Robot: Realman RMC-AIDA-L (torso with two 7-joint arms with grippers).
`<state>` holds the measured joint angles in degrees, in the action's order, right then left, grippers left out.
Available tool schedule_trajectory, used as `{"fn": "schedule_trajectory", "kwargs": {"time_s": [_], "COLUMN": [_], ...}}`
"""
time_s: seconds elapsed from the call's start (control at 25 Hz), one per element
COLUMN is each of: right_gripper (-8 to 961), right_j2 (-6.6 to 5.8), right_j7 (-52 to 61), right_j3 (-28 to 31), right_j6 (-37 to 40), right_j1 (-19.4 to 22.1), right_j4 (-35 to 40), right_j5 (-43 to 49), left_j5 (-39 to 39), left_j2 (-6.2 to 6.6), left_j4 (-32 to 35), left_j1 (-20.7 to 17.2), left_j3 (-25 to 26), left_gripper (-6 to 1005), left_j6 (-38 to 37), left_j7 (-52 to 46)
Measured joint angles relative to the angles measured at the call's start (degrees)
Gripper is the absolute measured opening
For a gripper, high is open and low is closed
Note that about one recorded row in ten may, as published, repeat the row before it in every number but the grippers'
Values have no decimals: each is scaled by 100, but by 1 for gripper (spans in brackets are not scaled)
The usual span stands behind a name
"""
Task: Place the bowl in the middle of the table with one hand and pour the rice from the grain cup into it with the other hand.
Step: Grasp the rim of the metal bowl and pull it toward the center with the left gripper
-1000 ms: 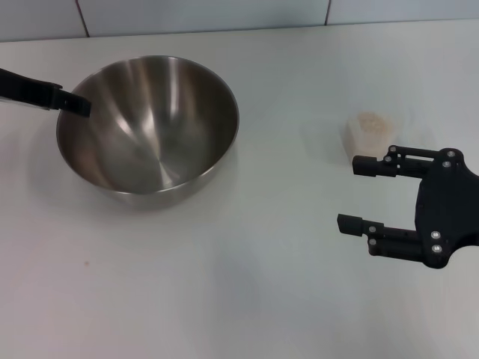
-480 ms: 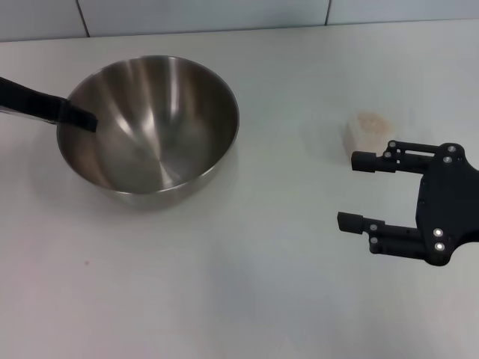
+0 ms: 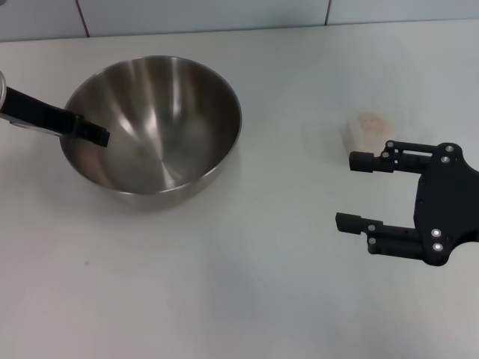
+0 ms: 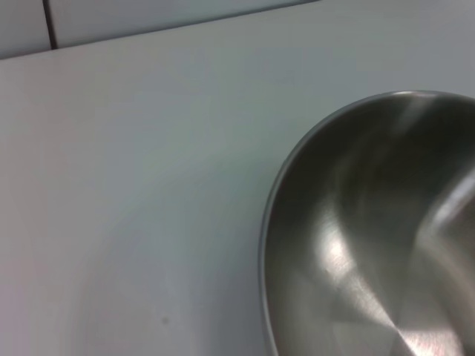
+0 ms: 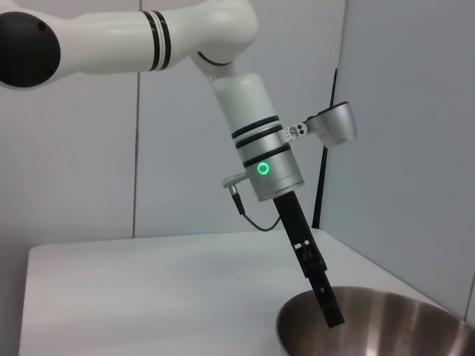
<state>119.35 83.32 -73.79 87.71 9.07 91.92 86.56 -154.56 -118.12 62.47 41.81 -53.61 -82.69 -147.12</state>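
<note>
— Where is the bowl [image 3: 152, 127] sitting?
— On the counter [image 3: 224, 284], toward its far left part. The left claw [image 3: 88, 133] is reaching over the bowl's left rim with its tip inside; whether it is pinching the rim, I cannot tell.
— And the grain cup [image 3: 368, 132]?
— It is standing toward the right edge, holding rice [image 3: 370, 120]. The right claw [image 3: 356, 191] is hovering just beside it, nearer the front edge, fingers spread wide and gripping nothing.

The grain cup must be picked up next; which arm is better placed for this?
The right: its open gripper is beside the grain cup, while the left gripper is at the bowl.
</note>
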Motion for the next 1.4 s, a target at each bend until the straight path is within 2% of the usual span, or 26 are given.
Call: {"fn": "schedule_trajectory", "kwargs": {"time_s": [0.28, 0.52, 0.64, 0.84, 1.0, 1.4], "right_gripper": [669, 669, 668, 668, 668, 669], "right_j2": [0, 0, 0, 5, 3, 0], "right_j7": [-8, -63, -92, -136, -137, -141], "right_j3": [14, 15, 47, 142, 162, 164], "right_j6": [0, 5, 64, 113, 141, 141], "right_j1": [-19, -15, 10, -69, -125, -182], "right_j4": [-4, -6, 2, -134, -151, -175], "right_j5": [5, 6, 6, 3, -1, -8], "left_j5": [-14, -101, -120, -145, -160, -163], "left_j2": [2, 8, 9, -2, -6, -17], "left_j4": [70, 38, 89, 106, 92, 148], "left_j1": [-48, -52, -46, -3, 3, 4], "left_j3": [-17, -34, -46, -201, -421, -610], "left_gripper": [724, 533, 293, 128, 103, 57], "left_j6": [209, 205, 43, -31, 3, 19], "left_j7": [79, 89, 84, 57, 26, 124]}}
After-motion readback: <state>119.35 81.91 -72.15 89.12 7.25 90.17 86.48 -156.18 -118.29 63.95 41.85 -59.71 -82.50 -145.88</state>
